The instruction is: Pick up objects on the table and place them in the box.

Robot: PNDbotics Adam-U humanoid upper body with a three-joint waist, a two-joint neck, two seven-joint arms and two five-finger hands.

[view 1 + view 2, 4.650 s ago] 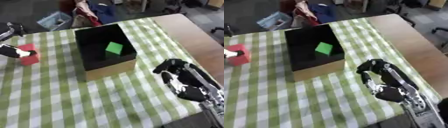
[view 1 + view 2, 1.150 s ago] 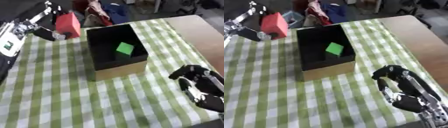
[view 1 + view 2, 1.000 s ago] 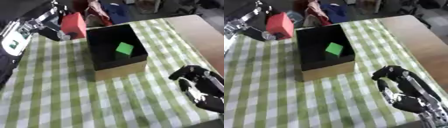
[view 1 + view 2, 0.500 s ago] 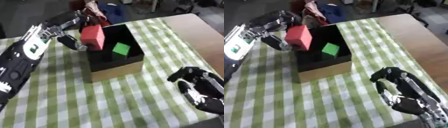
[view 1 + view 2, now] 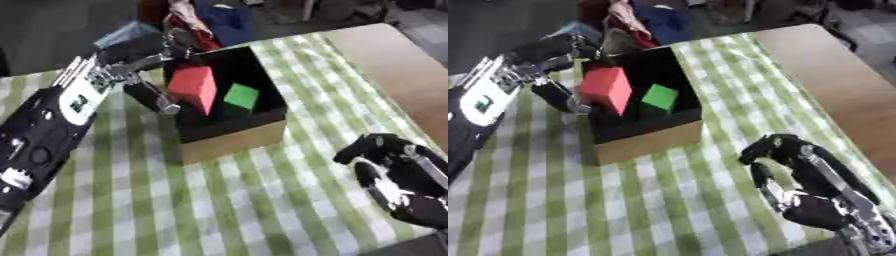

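Observation:
A red block [image 5: 194, 88] hangs over the left part of the open black-lined cardboard box [image 5: 234, 141], held between the fingers and thumb of my left hand [image 5: 156, 75]. A green cube [image 5: 240, 96] lies inside the box on its floor, right of the red block. My left arm reaches in from the lower left across the checked cloth. My right hand [image 5: 791, 165] hovers at the lower right above the cloth, fingers curled, holding nothing.
The table carries a green-and-white checked cloth [image 5: 262, 200]; bare brown tabletop [image 5: 398, 65] shows at the right. Beyond the far edge lie clothes and a pale basket [image 5: 122, 35].
My left hand has carried the red block from the far left to the right and up, so it now sits over the box opening. The right hand has stayed put.

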